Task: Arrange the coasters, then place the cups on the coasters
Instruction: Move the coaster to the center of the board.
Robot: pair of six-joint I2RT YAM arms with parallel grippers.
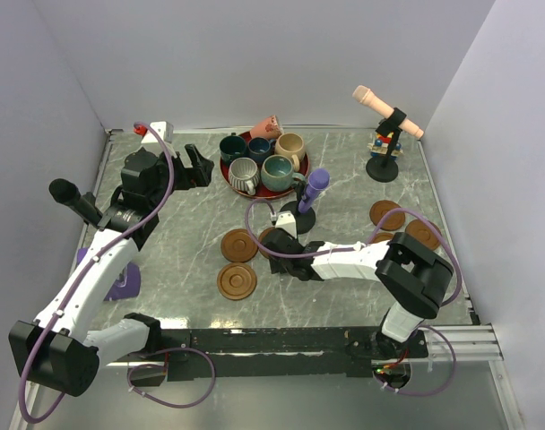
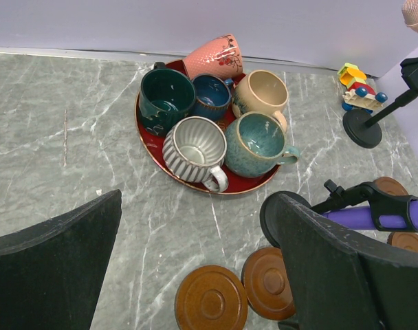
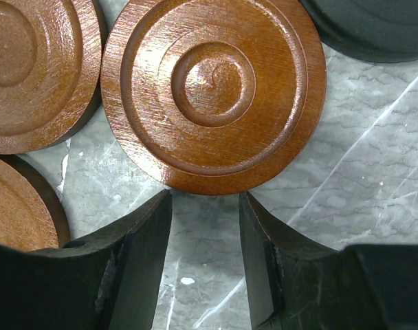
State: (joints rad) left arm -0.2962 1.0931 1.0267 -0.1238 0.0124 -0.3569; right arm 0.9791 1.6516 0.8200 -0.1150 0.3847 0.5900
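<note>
Six cups crowd a red plate at the back: grey ribbed, teal, beige, dark green, dark blue, and a pink one tipped over the rim. Three coasters lie mid-table, three more at the right. My left gripper hovers open, left of the plate. The right gripper is low on the table, open over bare marble, its tips just short of a coaster's rim.
A purple microphone on a black base stands right behind the middle coasters. A peach microphone on a stand and a small toy are at the back right. A black microphone is at the left.
</note>
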